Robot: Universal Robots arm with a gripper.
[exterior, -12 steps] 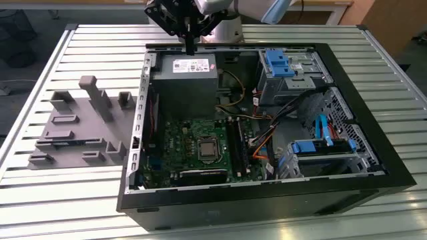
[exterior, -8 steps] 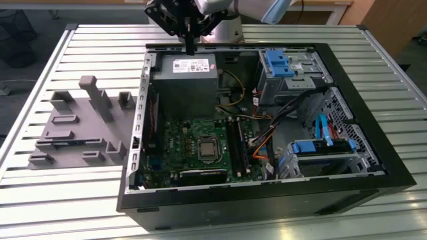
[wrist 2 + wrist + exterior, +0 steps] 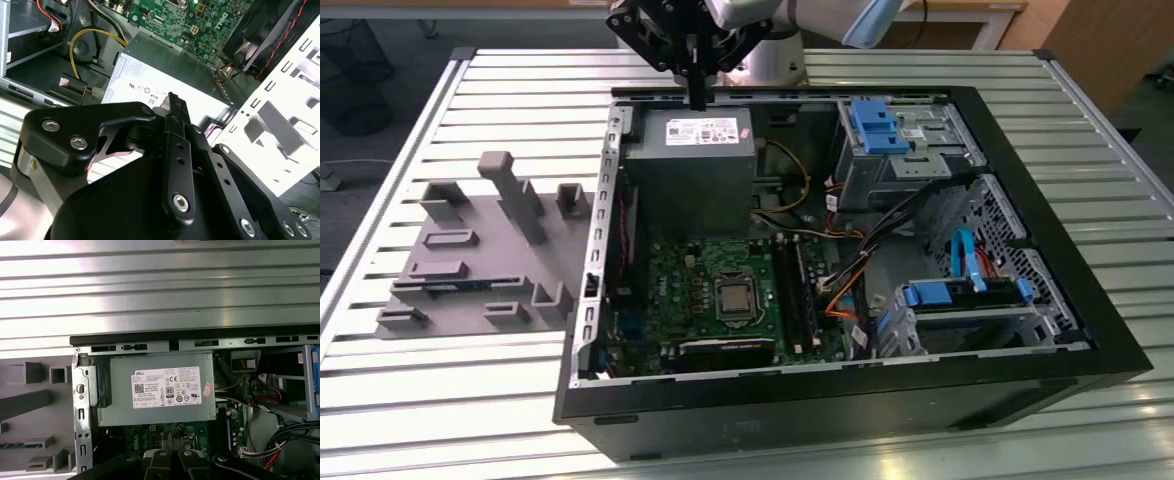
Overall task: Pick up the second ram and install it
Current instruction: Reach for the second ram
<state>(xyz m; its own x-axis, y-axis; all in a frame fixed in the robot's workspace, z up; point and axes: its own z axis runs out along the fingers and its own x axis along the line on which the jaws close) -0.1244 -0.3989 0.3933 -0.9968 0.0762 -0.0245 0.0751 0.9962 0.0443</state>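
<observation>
Claw (image 3: 699, 98) drawn shut, tips together and gripping nothing, hanging over the far wall of the open computer case (image 3: 854, 400), just above the grey power supply (image 3: 687, 170). Tips also seen together in both wrist views (image 3: 172, 100) (image 3: 171, 439).

Second ram (image 3: 450, 288) well apart from the claw: probably the dark strip with a blue patch lying flat in the grey holder (image 3: 507, 230), near the worktop (image 3: 454, 380) edge at the exterior view's left, though too small to be sure. Blue marks also visible in the first wrist view (image 3: 15, 445).

Between them, the case's perforated metal side wall. Inside, green motherboard (image 3: 674, 280) toward the worktop's near edge, with long black slots (image 3: 798, 290) beside it and tangled cables close by.

In the second wrist view, claw linkage covering much of the power supply.
</observation>
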